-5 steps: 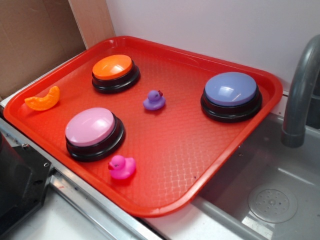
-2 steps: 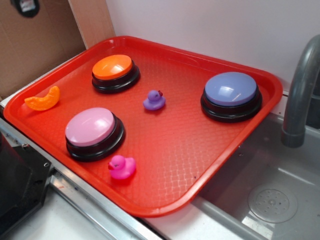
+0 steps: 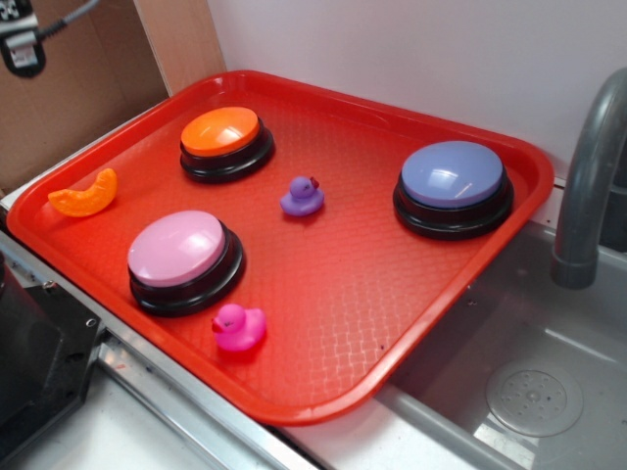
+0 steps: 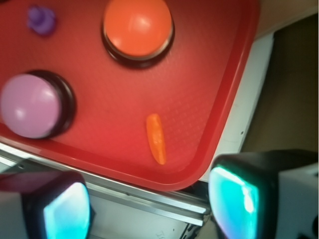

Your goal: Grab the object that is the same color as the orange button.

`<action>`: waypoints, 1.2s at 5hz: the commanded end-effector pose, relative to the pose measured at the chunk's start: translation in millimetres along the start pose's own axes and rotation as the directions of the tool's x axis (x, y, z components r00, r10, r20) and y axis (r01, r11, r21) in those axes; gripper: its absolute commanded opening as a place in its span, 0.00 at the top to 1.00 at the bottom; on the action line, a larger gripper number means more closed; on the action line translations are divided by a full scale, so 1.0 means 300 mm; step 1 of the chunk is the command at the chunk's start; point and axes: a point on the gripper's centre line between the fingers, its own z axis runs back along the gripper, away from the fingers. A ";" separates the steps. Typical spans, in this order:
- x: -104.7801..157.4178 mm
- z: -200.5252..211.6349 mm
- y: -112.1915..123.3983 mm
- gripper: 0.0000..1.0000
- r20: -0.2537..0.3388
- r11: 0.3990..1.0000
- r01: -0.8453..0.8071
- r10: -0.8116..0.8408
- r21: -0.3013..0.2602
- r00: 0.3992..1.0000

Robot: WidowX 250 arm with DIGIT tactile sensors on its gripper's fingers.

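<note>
The orange crescent object (image 3: 85, 194) lies at the left end of the red tray (image 3: 392, 294); in the wrist view the object (image 4: 156, 138) shows as a thin orange sliver near the tray's corner. The orange button (image 3: 221, 133) stands behind it on the tray, also seen as the orange button (image 4: 137, 28) at the wrist view's top. My gripper (image 3: 20, 34) hangs high at the exterior view's top-left corner, well above and left of the object. In the wrist view the gripper (image 4: 149, 206) is open with nothing between its fingers, over the tray's edge.
A pink button (image 3: 180, 251), a blue-purple button (image 3: 453, 176), a purple duck (image 3: 303, 197) and a pink duck (image 3: 238, 326) share the tray. A grey faucet (image 3: 588, 176) and sink (image 3: 529, 392) lie to the right. Cardboard (image 3: 69, 88) stands behind left.
The gripper has come into the exterior view at the top left and dropped a little lower. Nothing on the tray has moved.
</note>
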 end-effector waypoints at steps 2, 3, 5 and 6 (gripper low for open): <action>0.033 -0.339 0.005 0.00 -0.204 0.999 0.022 -0.030 -0.040 0.979; 0.040 -0.366 -0.015 0.00 -0.220 0.999 0.023 -0.028 -0.023 0.975; 0.040 -0.407 -0.004 0.00 -0.270 1.000 0.012 -0.019 -0.025 0.963; 0.041 -0.437 -0.006 0.07 -0.297 0.999 0.008 -0.019 -0.037 0.955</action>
